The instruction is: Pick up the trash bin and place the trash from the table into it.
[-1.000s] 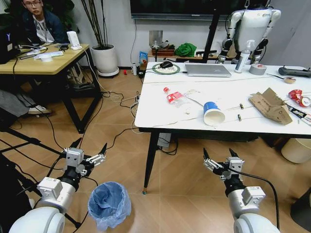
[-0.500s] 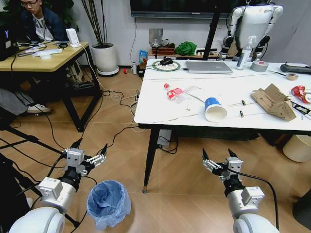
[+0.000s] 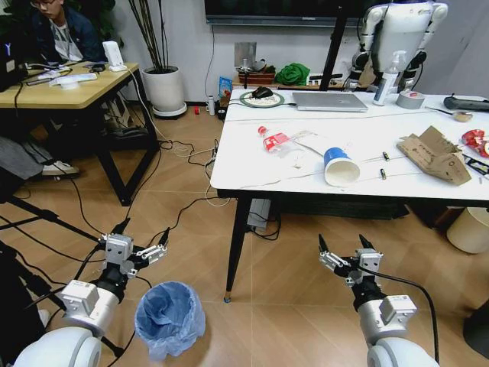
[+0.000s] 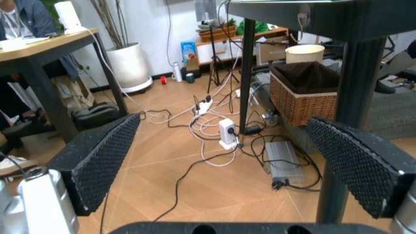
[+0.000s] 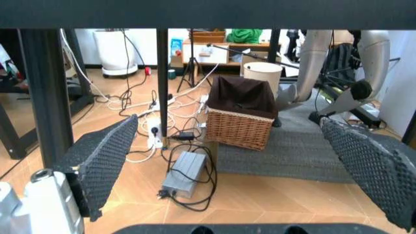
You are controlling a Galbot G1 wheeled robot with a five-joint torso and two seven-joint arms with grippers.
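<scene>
The trash bin [image 3: 170, 317], lined with a crinkly light-blue bag, stands on the floor at the lower left. My left gripper [image 3: 145, 229] hovers open just above and left of it. My right gripper [image 3: 341, 241] is open too, low in front of the table [image 3: 244, 172]. On the white top lie the trash: a blue-and-white cup [image 3: 340, 167] on its side, a crushed bottle [image 3: 275, 141], torn cardboard [image 3: 434, 157] and red wrappers [image 3: 475, 142]. The left wrist view has my left gripper [image 4: 227, 161] spread over bare floor. The right wrist view has my right gripper [image 5: 237, 165] open under the table.
A black table leg [image 3: 237, 252] stands between my arms. Cables [image 3: 191, 160] trail over the floor toward a wooden desk [image 3: 69, 88] at the left. A laptop [image 3: 328, 102] and tape roll [image 3: 410, 99] sit at the table's back. A wicker basket [image 5: 240, 117] and cream bucket [image 3: 467, 229] stand under it.
The whole head view has shifted slightly, with the table sliding up and right in the picture, so the camera has moved. Both arms hold the same pose with open fingers.
</scene>
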